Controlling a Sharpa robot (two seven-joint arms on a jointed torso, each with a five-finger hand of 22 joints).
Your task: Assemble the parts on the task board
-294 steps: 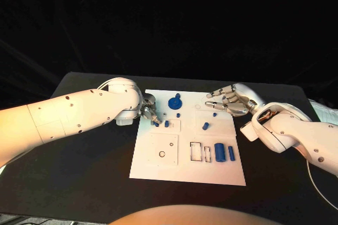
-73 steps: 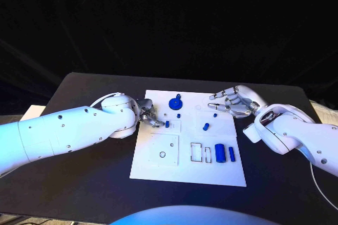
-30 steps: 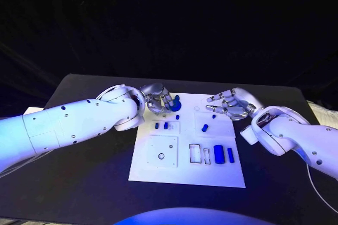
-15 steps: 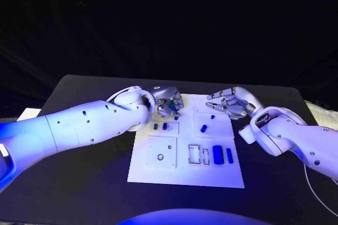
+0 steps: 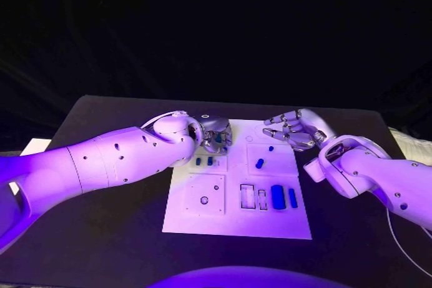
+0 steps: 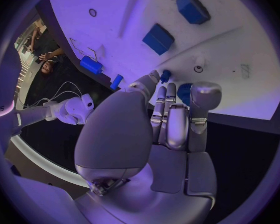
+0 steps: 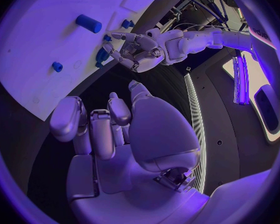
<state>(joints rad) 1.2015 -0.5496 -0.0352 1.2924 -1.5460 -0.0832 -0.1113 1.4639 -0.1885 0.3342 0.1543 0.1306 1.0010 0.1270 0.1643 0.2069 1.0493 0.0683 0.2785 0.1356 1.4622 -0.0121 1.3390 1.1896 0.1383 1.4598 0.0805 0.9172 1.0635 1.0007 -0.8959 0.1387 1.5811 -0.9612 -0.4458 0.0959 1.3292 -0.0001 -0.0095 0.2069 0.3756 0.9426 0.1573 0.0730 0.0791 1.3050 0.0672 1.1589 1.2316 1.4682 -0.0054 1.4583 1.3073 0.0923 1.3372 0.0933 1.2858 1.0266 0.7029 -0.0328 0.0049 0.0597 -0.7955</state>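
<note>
The silver left hand (image 6: 168, 129) reaches its fingers to a round blue part (image 6: 185, 92) at the edge of the white task board (image 6: 239, 45) (two blue blocks (image 6: 159, 39) lie farther on).

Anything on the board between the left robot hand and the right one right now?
In the head view, between the left robot hand and the right robot hand lies mostly bare task board, with one small blue part just below that line.

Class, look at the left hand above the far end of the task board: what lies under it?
Under the left hand lies the white task board and a round blue part, mostly covered by the fingers. Whether the fingers touch it cannot be seen.
</note>
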